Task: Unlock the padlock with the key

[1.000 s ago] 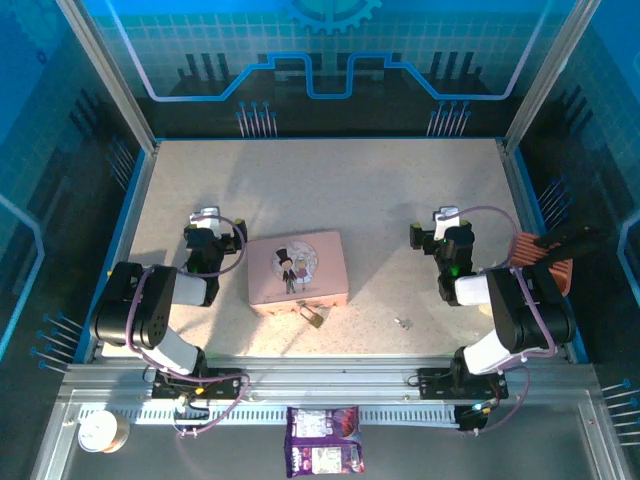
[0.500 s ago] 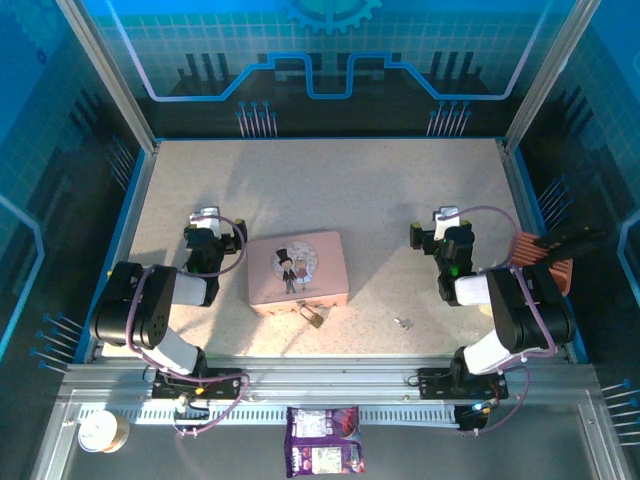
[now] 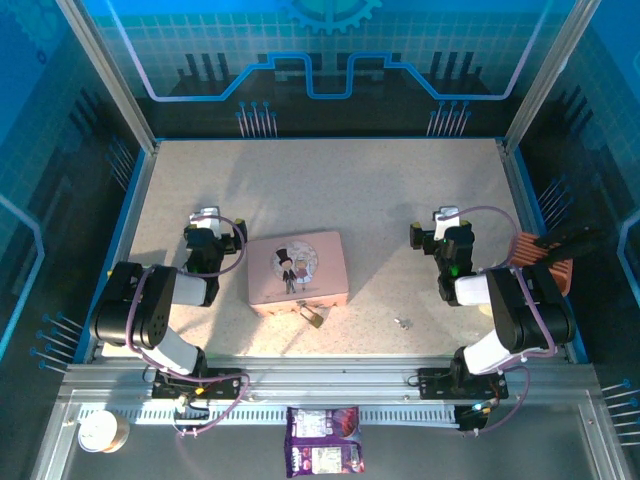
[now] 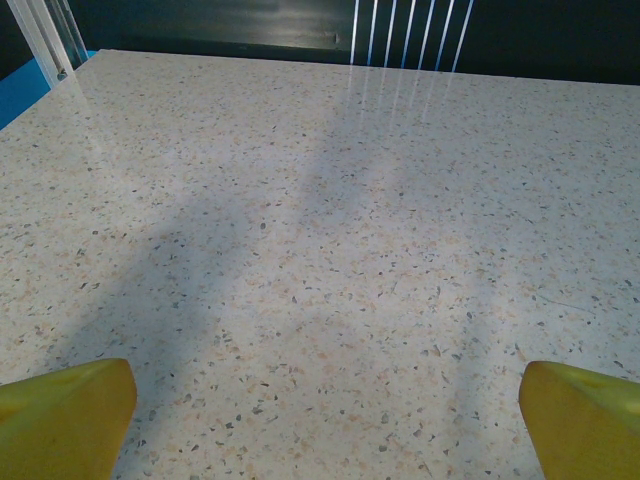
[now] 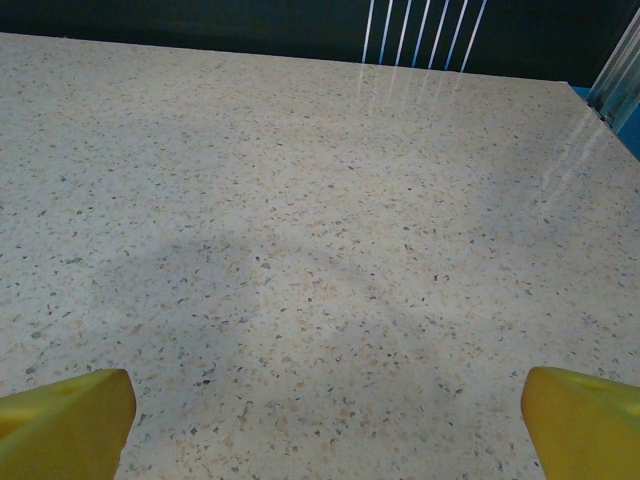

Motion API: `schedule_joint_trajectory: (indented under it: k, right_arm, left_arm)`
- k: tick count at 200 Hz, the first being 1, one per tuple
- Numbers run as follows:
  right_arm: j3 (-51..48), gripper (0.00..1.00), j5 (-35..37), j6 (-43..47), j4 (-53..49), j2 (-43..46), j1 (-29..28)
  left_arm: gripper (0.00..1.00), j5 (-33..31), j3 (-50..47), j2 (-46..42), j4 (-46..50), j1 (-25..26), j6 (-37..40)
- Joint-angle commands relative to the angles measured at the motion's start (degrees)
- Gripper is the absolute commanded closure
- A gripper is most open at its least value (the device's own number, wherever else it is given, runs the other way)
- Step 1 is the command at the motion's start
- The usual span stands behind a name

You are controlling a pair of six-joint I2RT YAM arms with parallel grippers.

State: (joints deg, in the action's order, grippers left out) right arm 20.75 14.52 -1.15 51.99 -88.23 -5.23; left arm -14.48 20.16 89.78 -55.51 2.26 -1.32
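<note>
The small brass padlock (image 3: 315, 318) lies at the front edge of the pink tin (image 3: 297, 271), its thin shackle toward the tin. The tiny silvery key (image 3: 403, 322) rests on the table to the right of it, apart from both. My left gripper (image 3: 207, 224) sits folded back left of the tin, and my right gripper (image 3: 443, 224) sits folded back right of the key. In the left wrist view the yellow fingertips (image 4: 62, 412) stand wide apart over bare table, so that gripper (image 4: 330, 415) is open. In the right wrist view the gripper (image 5: 330, 415) is likewise open and holds nothing.
The speckled table (image 3: 330, 190) is walled by blue panels at the back and sides. A brown ridged object (image 3: 545, 255) leans at the right edge. A round tub (image 3: 103, 431) and a purple packet (image 3: 322, 441) lie in front of the front rail, off the table.
</note>
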Motion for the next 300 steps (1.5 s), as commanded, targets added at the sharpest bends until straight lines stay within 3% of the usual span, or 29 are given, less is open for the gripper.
schedule_joint_trajectory:
  k: [1, 38, 74, 98, 120, 146, 152, 163, 177, 192, 218, 229, 250, 269, 300]
  right_arm:
    - [0.61, 0.00, -1.24, 1.42, 2.51, -0.37, -0.79]
    - [-0.62, 0.00, -1.30, 2.52, 1.68, 3.66, -1.53]
    - [-0.04, 0.00, -0.05, 3.51, -5.47, 11.66, -2.69]
    - [2.03, 0.00, 2.04, 0.64, -14.54, 20.39, -4.14]
    - [10.25, 0.00, 3.96, -8.94, -35.37, 28.59, -4.45]
    - [16.72, 0.00, -2.45, -17.07, -53.35, 35.50, -3.61]
    - [17.22, 0.00, -4.53, -18.36, -55.50, 36.94, -3.12]
    - [17.56, 0.00, -5.44, -23.23, -59.82, 39.57, -2.17]
    - [16.29, 0.00, -9.00, -28.09, -61.87, 43.64, -0.11]
    - [13.52, 0.00, -15.95, -27.14, -60.59, 47.62, 1.73]
    - [14.77, 0.00, -20.91, -25.47, -67.85, 49.67, 1.30]
    - [16.53, 0.00, -21.86, -25.11, -71.86, 48.76, 0.42]
    - [19.13, 0.00, -21.59, -24.83, -78.04, 46.65, -4.69]
    - [20.39, 0.00, -14.36, -25.67, -82.61, 46.04, -14.10]
    - [22.18, 0.00, -4.32, -30.05, -89.16, 44.64, -27.95]
  left_arm:
    - [0.01, 1.11, 0.84, -2.33, 1.42, 0.03, 0.86]
    - [0.01, 2.09, 4.55, -11.36, 15.62, 0.07, 1.01]
    - [0.01, 0.22, 4.99, -23.90, 21.06, 0.37, -1.99]
    - [0.01, -2.18, 9.58, -32.01, 33.75, 0.37, -10.69]
    - [0.01, -6.52, 14.13, -36.99, 46.74, 0.31, -20.45]
    - [0.01, -13.22, 16.37, -43.02, 64.70, 0.17, -38.79]
    - [0.01, -10.82, 15.67, -44.88, 64.82, -0.20, -38.01]
    - [0.01, -0.27, 14.21, -48.61, 63.35, -0.76, -32.00]
    - [0.01, 4.10, 13.67, -52.41, 65.96, -0.75, -34.27]
    - [0.01, 10.08, 13.96, -54.22, 68.65, -0.77, -33.67]
    - [0.01, 24.03, 18.62, -50.54, 75.15, -0.47, -31.32]
    - [0.01, 26.40, 21.21, -47.60, 78.80, 1.85, -30.54]
    - [0.01, 22.11, 23.48, -44.15, 82.48, 11.82, -29.05]
    - [0.01, 15.81, 25.43, -41.41, 85.29, 22.21, -29.02]
    - [0.01, 11.02, 25.99, -39.33, 88.11, 33.12, -32.78]
